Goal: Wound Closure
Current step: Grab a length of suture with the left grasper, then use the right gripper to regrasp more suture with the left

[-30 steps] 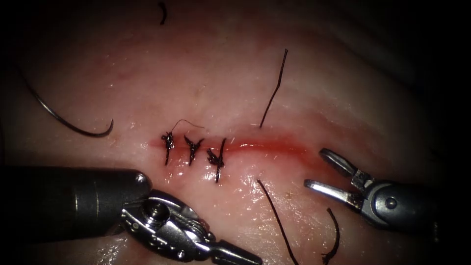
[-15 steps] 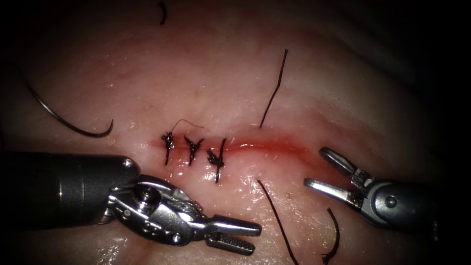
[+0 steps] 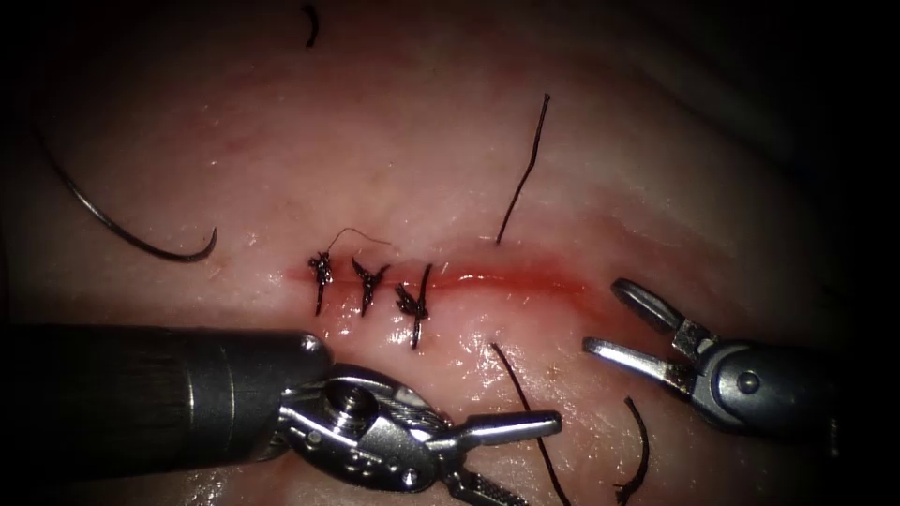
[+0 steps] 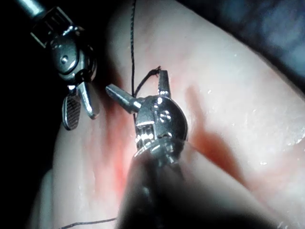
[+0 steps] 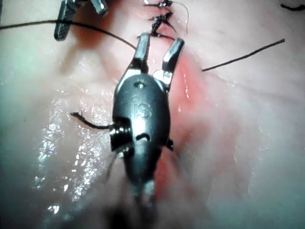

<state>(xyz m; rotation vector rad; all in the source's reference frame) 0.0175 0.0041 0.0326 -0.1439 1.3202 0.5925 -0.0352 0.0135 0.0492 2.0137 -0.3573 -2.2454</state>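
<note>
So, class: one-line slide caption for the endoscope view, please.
Both tools, left and right, open and empty near the three-stitch cut; needle lies free on tissue, left.

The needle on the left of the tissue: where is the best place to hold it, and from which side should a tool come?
Probably mid-curve, from the left tool's side. The needle lies free on the tissue, left of the cut, its hooked end toward the stitches. The middle of the arc is bare and lies flat. Both tools hold nothing, jaws open; the right tool is farther away.

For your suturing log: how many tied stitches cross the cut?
3, side by side along the cut's left part: left stitch, middle stitch, right stitch. The cut's right part lies open and unstitched.
</note>
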